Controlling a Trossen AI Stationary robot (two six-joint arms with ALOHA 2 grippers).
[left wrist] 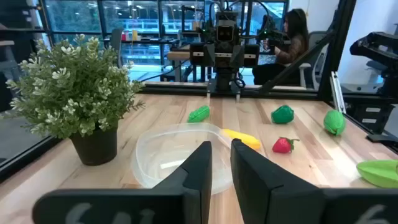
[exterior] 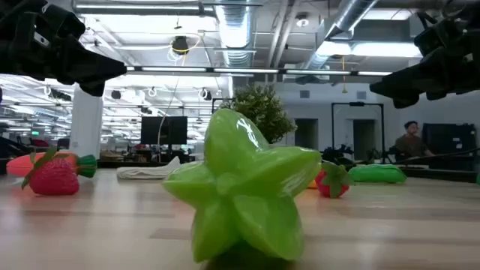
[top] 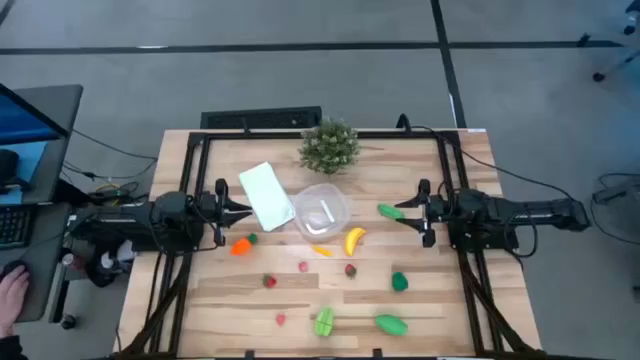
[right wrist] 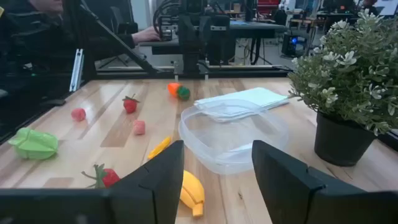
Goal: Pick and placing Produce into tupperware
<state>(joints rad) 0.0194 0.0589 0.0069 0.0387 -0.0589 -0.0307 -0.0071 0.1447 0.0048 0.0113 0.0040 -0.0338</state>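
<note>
The clear round tupperware (top: 320, 212) stands mid-table, with nothing in it in the right wrist view (right wrist: 233, 140). Produce lies scattered on the wood: a banana (top: 354, 240), a carrot (top: 241, 245), strawberries (top: 350, 269), and green pieces (top: 389, 211) (top: 391, 324). A green star-shaped piece (exterior: 240, 195) fills the low view. My left gripper (top: 240, 212) (left wrist: 221, 155) hovers left of the tupperware, its fingers only a narrow gap apart. My right gripper (top: 400, 212) (right wrist: 217, 162) hovers right of it, partly open, beside a green piece. Neither touches anything.
A folded pale cloth lies at the tupperware's left. A bushy potted plant (top: 329, 147) stands just behind it toward the far edge. Dark frame rails (top: 190, 180) run along the table's sides. People sit in the room beyond.
</note>
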